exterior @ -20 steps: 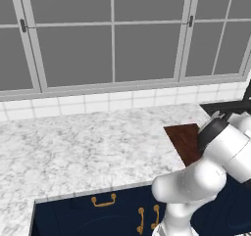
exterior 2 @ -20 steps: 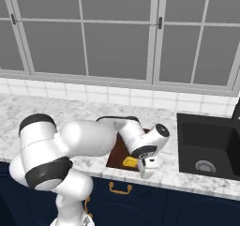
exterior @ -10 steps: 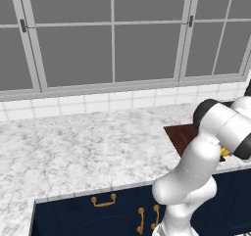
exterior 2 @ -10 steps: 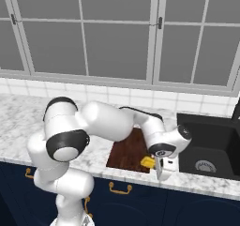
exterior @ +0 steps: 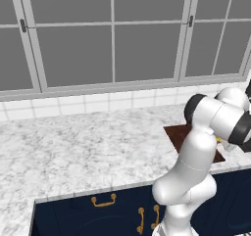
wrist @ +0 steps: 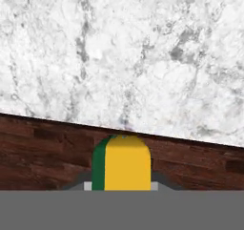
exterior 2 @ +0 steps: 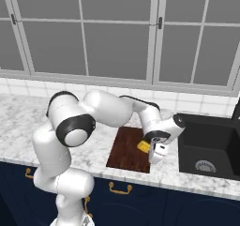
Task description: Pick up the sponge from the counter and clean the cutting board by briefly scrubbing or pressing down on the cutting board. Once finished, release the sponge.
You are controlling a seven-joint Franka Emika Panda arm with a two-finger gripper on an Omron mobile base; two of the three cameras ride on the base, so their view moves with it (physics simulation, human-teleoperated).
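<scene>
The sponge (exterior 2: 143, 146), green over yellow, is pinched in my gripper (exterior 2: 147, 148), which is shut on it. It hangs at the right edge of the dark reddish-brown cutting board (exterior 2: 124, 150), low over the wood. In the hand view the sponge (wrist: 123, 161) stands between my fingertips (wrist: 153, 185) with the cutting board (wrist: 43, 150) under it and the marbled counter (wrist: 124, 57) beyond the board's edge. In the left base view the cutting board (exterior: 176, 132) shows partly behind the arm, and a yellow sliver of the sponge (exterior: 217, 140) peeks out beside the wrist.
A black recessed sink (exterior 2: 211, 145) lies right of the board, close to the hand. Navy cabinets with brass handles (exterior 2: 121, 188) sit under the counter's front edge. A tiled wall and windows close the back. Bare marble (exterior: 73, 147) stretches left of the board.
The arm has swung its elbow up and to the left. The gripper, still holding the sponge, has moved from the board's front right corner farther back along its right edge.
</scene>
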